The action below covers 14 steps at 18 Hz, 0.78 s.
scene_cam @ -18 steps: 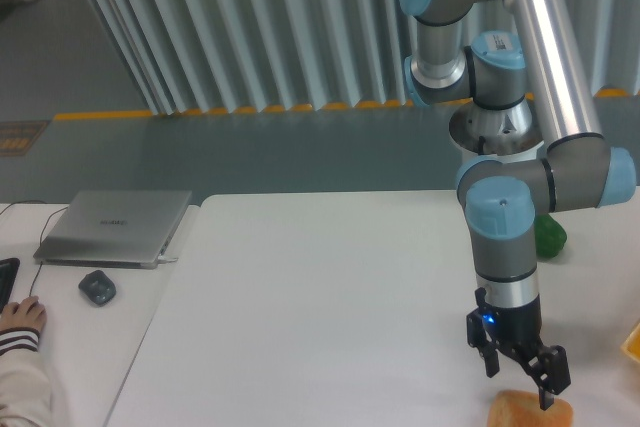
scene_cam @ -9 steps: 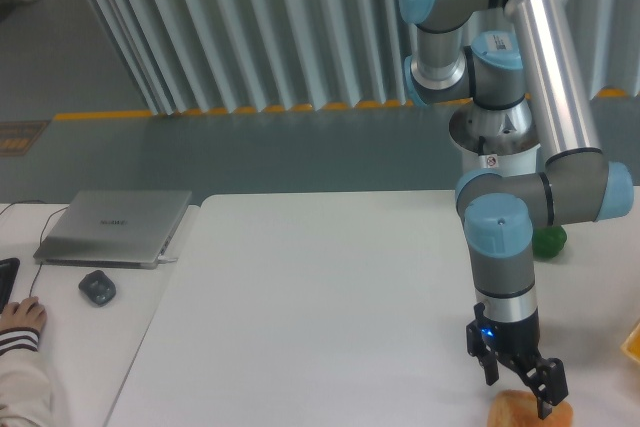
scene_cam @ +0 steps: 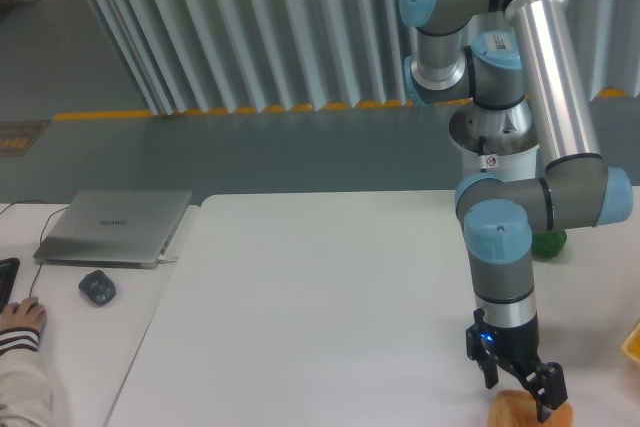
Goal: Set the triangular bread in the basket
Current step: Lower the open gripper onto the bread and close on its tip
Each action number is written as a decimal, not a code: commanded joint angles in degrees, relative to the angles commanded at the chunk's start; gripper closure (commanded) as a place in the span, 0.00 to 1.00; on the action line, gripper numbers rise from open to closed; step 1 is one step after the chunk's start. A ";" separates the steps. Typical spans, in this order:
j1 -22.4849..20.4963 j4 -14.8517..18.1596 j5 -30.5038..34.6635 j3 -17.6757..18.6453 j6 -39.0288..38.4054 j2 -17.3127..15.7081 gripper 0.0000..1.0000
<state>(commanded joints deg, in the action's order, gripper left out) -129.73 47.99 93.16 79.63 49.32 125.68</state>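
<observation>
Low at the front right of the white table [scene_cam: 320, 287], the gripper [scene_cam: 519, 397] was seen pointed downward, its two black fingers [scene_cam: 489, 371] spread apart. The triangular bread [scene_cam: 513, 412] lay directly beneath them at the very bottom edge of the view, so that only its golden-brown top was shown. The fingers were still above the bread, the right one overlapping its crust in the picture. The pads were not yet pressed against the bread, and the tips of both fingers were visible within the frame. No lift of the bread off the table was visible. A small blue light was lit on the gripper's body just above the fingers.

Behind the arm, a green object [scene_cam: 548, 242] was partly hidden near the table's right side. A sliver of something yellow-orange [scene_cam: 632, 343] was caught at the right edge. On the adjoining desk to the left, a closed grey laptop [scene_cam: 115, 227] and a dark mouse [scene_cam: 97, 287] were placed, and a person's hand [scene_cam: 20, 319] was rested near the left border.
</observation>
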 joint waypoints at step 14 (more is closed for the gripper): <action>0.97 0.09 2.12 0.26 -3.26 -0.09 0.58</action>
<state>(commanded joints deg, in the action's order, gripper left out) -128.76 48.08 95.27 79.89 46.05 125.60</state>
